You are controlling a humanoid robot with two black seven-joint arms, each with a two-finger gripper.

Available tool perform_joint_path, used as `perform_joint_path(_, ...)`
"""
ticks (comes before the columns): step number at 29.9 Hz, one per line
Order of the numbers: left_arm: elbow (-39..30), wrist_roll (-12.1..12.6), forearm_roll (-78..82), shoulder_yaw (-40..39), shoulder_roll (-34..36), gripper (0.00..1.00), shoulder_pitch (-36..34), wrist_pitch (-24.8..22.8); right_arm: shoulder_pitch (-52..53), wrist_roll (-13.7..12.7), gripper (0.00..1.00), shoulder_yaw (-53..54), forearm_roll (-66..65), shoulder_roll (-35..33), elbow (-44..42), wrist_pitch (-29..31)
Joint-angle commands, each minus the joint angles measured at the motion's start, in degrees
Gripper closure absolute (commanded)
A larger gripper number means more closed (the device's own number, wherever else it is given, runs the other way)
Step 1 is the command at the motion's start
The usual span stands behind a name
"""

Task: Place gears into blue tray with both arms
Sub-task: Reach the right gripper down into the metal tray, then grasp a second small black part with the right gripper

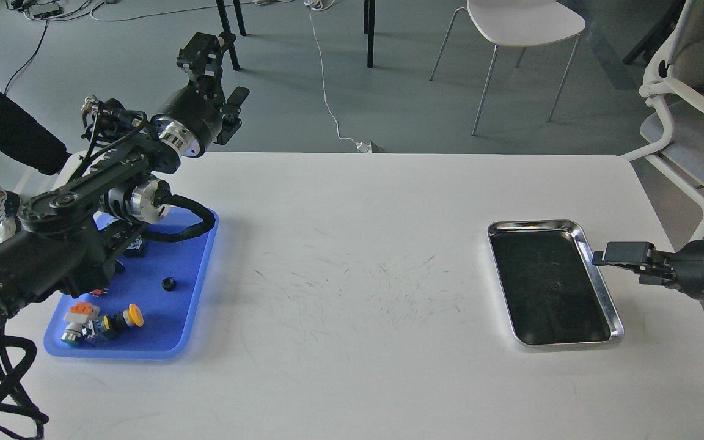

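The blue tray point(176, 321) lies at the table's left. One gear point(169, 283), small, black and round, rests on its bare middle. My left arm crosses over the tray's far half, and my left gripper point(220, 73) is raised beyond the table's far edge, open and empty. My right gripper point(599, 255) comes in from the right and hovers at the right rim of the steel tray point(596, 275). It is seen edge-on, so its fingers cannot be told apart. A faint small dark spot point(552, 285) shows on the steel tray's dark bottom.
Push-button switches lie in the blue tray: a yellow-capped one point(131, 316) and an orange-topped one point(79, 313) near its front, others partly hidden under my left arm. Chairs point(523, 24) stand beyond the table. A person's dark trouser legs are at the far left.
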Motion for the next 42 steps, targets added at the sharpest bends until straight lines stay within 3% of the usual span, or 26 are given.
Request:
perform_joint_path(1,0.0,0.0,0.0,0.0,0.0,0.02,0.0,0.0,10.9,0.0,0.03,-12.9,0.1,4.0,-1.9,0.0)
perform_joint_path(8,-0.1,0.0,0.0,0.0,0.0,0.02,0.0,0.1,21.3,0.0,0.04,-27.0,0.0,9.9,-3.5,0.0)
perform_joint_path(17,-0.1,-0.1,-0.1,-0.1,0.2,0.02,0.0,0.1,20.7,0.1,0.05,-30.9,-0.5,17.0,-13.1,0.0)
perform_joint_path(32,-0.1,-0.1,-0.1,-0.2,-0.2,0.02,-0.2,0.3,20.5,0.7,0.13,-35.5,-0.5,22.7,-15.1,0.0)
perform_joint_path(36,-0.1,-0.1,-0.1,-0.2,-0.1,0.02,-0.3,0.6,20.5,0.8,0.22,-35.8,-0.5,22.8,-15.2,0.0)
perform_joint_path(40,-0.2,-0.1,-0.1,-0.2,-0.2,0.02,-0.3,0.7,20.7,0.8,0.46,-35.9,-0.6,23.7,-15.9,0.0)
perform_joint_path(42,-0.3,-0.1,-0.1,-0.2,-0.2,0.02,-0.3,0.7,20.9,0.8,0.51,-35.9,-0.6,24.1,-16.6,0.0)
